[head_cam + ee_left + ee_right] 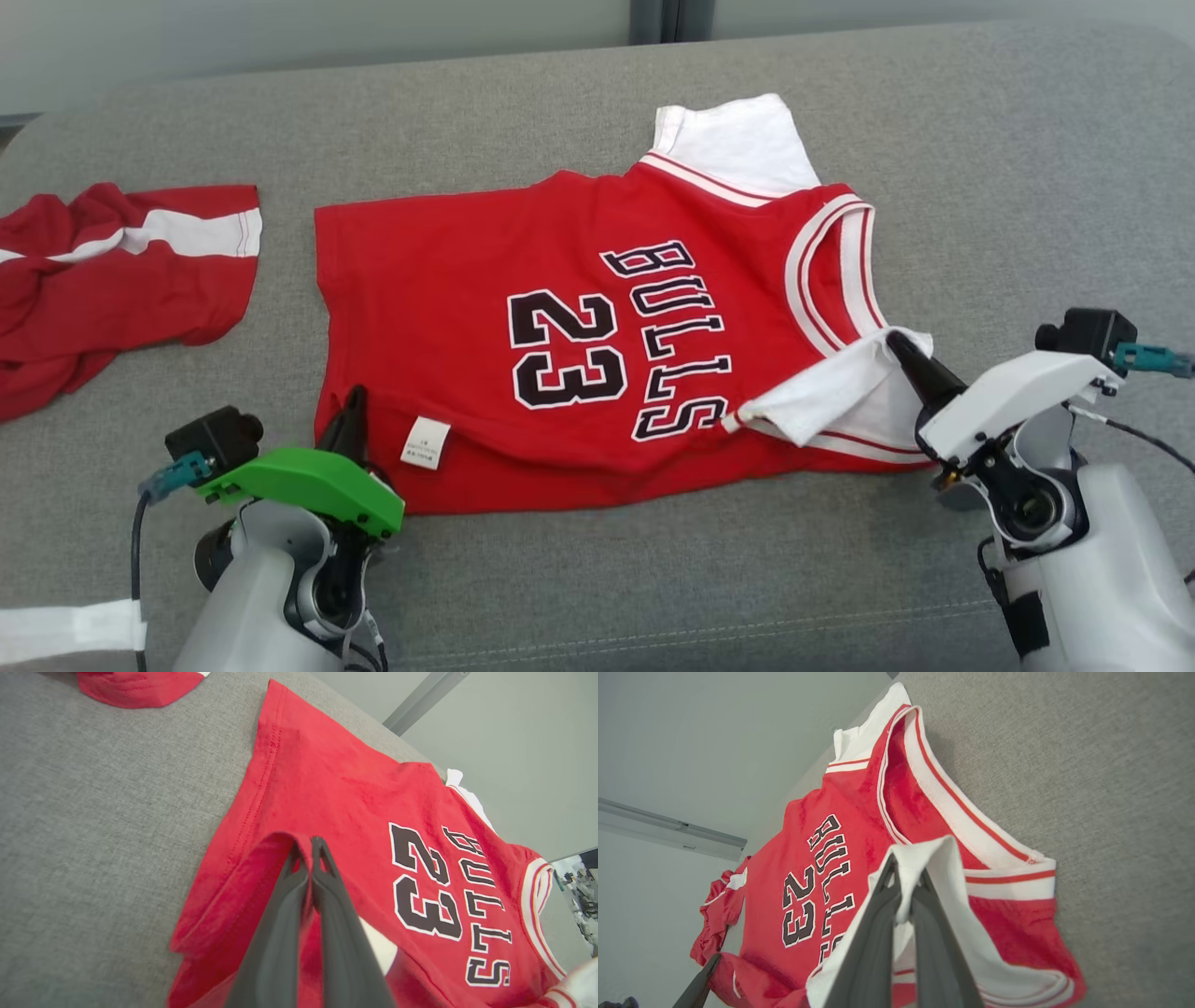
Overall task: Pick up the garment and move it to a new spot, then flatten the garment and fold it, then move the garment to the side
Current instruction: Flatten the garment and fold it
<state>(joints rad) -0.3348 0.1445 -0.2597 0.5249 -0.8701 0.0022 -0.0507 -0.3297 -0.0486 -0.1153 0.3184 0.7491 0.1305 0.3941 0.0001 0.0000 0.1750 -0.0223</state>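
A red jersey (579,327) with white sleeves, "BULLS" and "23" on it lies spread on the grey surface, its collar toward the right. My left gripper (353,403) is shut on the jersey's near hem corner; in the left wrist view the red cloth (261,868) folds over the gripper (306,844). My right gripper (898,343) is shut on the white near sleeve (822,392), which is lifted and folded inward; the right wrist view shows the white sleeve cloth (943,868) pinched in the gripper (906,868). The far white sleeve (738,140) lies flat.
A second red and white garment (103,271) lies crumpled at the left of the grey cushion (980,168). A white strap (65,625) shows at the lower left. A pale wall runs behind the cushion's far edge.
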